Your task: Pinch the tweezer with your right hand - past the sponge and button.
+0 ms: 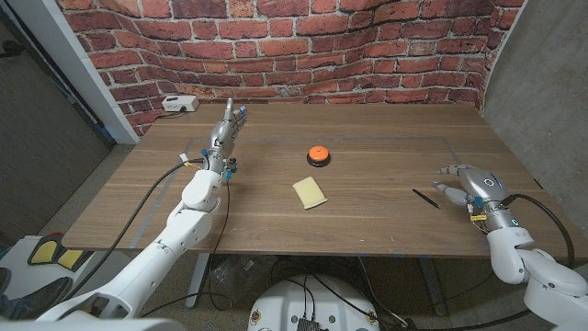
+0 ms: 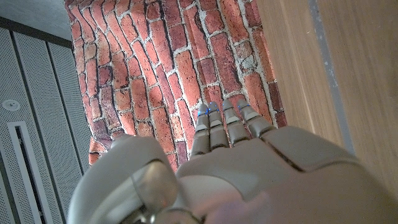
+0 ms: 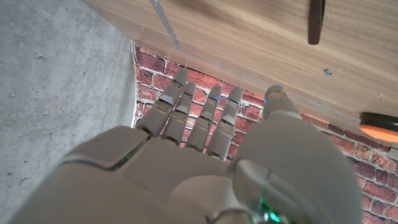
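Item one: the wooden surface (image 1: 367,221), set before a red brick wall (image 1: 303,41), with a grey concrete wall (image 1: 542,74) on the robot's right side.

Item two: the tweezer (image 1: 424,198), a thin dark piece, lay on the right part of the surface, just beside the right hand and apart from it. In the right wrist view the tweezer (image 3: 316,20) showed as a dark strip on the wood beyond the fingertips, untouched.

Item three: the sponge (image 1: 310,191), a pale yellow block, lay near the middle of the surface, well apart from the tweezer.

Item four: the button (image 1: 318,155), orange on a dark base, stood just behind the sponge, toward the brick wall. The right wrist view caught the button's orange edge (image 3: 380,129).

Item five: the right hand (image 1: 464,182) was over the right edge region of the surface, fingers spread toward the tweezer and holding nothing. In its own wrist view the right hand (image 3: 199,168) showed fingers (image 3: 176,102) extended and apart.

Item six: the left hand (image 1: 228,130) was raised over the far left part of the surface, fingers straight and pointing toward the brick wall, holding nothing. The left wrist view showed the left hand (image 2: 249,174) with fingers (image 2: 211,127) close together and extended.

Item seven: a white box (image 1: 178,104) with a cable sat at the far left corner of the surface, by the wall.
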